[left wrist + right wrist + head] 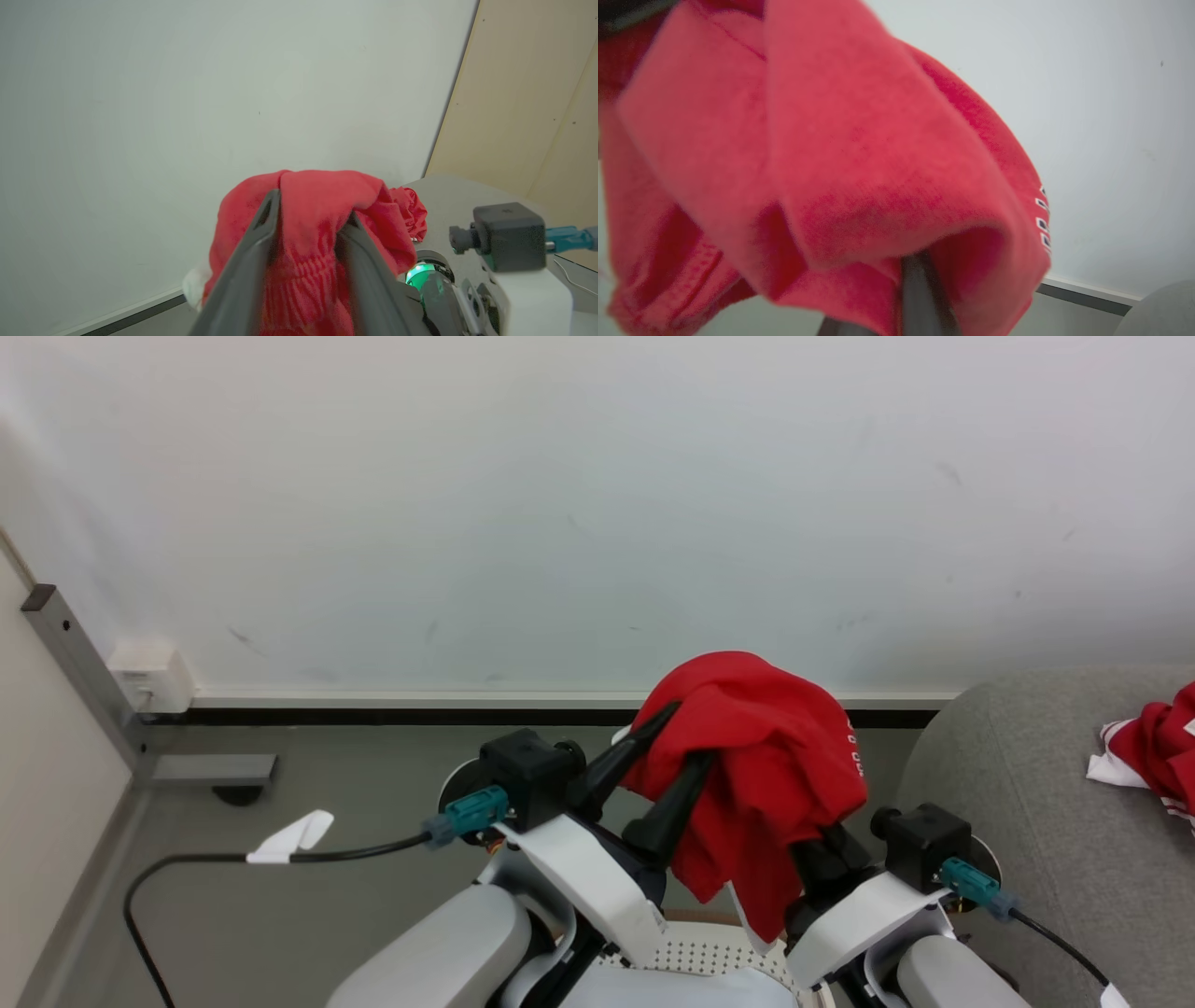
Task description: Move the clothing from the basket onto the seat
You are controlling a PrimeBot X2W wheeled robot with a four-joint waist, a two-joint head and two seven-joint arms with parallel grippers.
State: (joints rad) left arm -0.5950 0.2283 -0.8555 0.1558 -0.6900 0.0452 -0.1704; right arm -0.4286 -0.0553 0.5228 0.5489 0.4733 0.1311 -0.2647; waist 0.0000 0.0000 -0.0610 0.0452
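The left gripper (693,735) is raised in front of the robot, its two dark fingers (621,761) slanting up and to the right in the head view; it is opening on a red garment (761,756). In the left wrist view a bunched, ribbed fold of the red garment (308,261) fills the gap between the fingers (261,242) of the left gripper (313,205), and the rest of the cloth is draped over their tips.

The garment hangs in the air, clear of the basket (695,957), whose white perforated wall shows at the bottom edge of the head view, below the hanging hem; the cloth sits to the left of the sofa (1018,821) and does not touch it.

The right gripper (822,861) sits under the right side of the garment, its fingers covered by the cloth; in the right wrist view the red garment (840,163) lies over one dark finger (920,294), and this claw is clenched. Small white lettering shows along the garment's right edge.

A second red garment (1153,747), with white trim, lies on the grey sofa at the right edge of the head view; the left wrist view shows this second red garment (413,212) on the sofa (467,196) too. A black cable (187,861) with a white tag hangs from the left gripper's camera above the grey floor (355,784) at the left, below the white wall (560,504).
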